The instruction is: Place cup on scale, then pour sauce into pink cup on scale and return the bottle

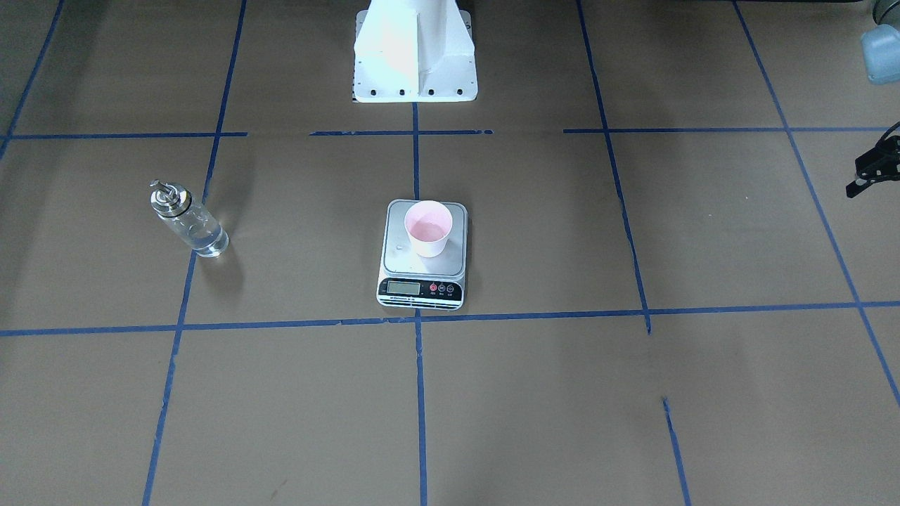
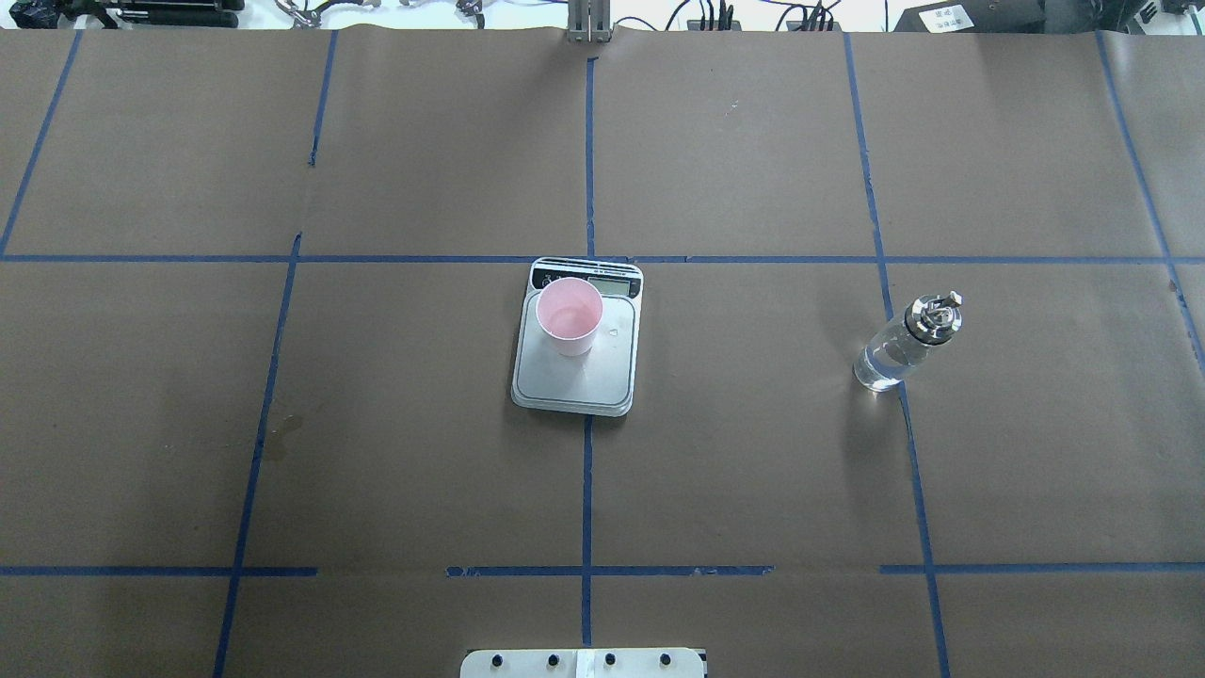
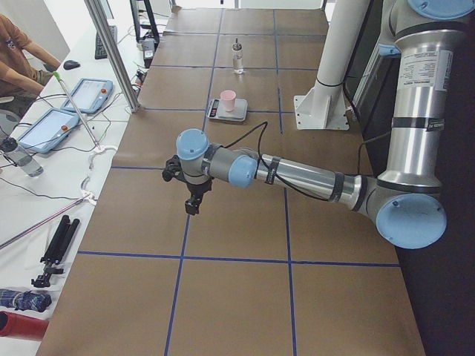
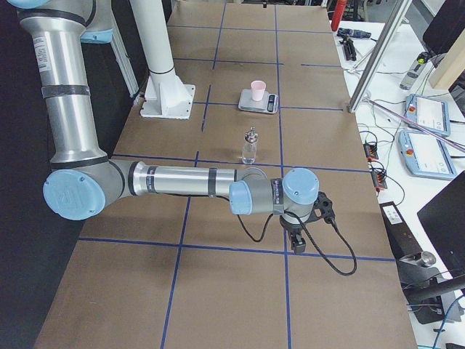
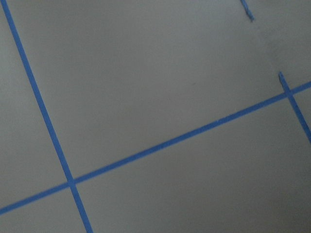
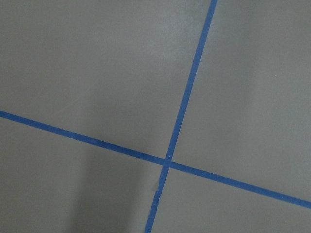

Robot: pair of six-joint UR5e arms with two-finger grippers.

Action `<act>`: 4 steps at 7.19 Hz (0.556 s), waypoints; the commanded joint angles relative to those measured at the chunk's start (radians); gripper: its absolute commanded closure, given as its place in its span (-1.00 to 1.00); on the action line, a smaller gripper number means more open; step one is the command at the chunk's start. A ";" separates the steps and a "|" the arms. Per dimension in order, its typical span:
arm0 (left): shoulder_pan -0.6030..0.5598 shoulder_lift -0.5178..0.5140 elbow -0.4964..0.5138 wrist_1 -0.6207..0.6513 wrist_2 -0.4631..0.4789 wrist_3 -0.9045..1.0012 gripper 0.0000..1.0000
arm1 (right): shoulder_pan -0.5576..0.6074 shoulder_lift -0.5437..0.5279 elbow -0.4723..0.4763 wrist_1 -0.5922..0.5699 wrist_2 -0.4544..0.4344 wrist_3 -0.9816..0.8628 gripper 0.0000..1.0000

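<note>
Overhead exterior: cup (image 2: 569,316) upright on scale (image 2: 576,381), set toward the display end and the robot's-left half of the platform. A small pale spot lies on the platform just beside it. Scale sits mid-table on the centre blue tape line (image 2: 586,490). Bottle (image 2: 906,344) stands upright on the brown-papered table (image 2: 424,443), well apart from the scale on the robot's right, with its base on another tape line. Clear sauce (image 2: 878,369) shows through the glass; cap on. Whether the cup holds liquid: cannot tell.

Tools: left gripper (image 3: 193,204) points down above the paper near the table's left end, well apart from the scale; finger gap not readable. The right gripper (image 4: 296,243) hangs likewise near the right end, on the near side of the bottle in exterior right; gap cannot be told either. Both wrist views show paper and tape only.

Surroundings: white pedestal (image 1: 415,63) behind the scale. Beside the table on the operators' side: teach pendants (image 3: 87,95), a person's arm (image 3: 26,63), black tripod (image 3: 53,248), aluminium post (image 3: 111,52).
</note>
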 commanded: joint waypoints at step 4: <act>-0.005 0.037 -0.008 -0.017 -0.012 -0.085 -1.00 | -0.005 -0.016 0.079 -0.106 -0.016 -0.020 -1.00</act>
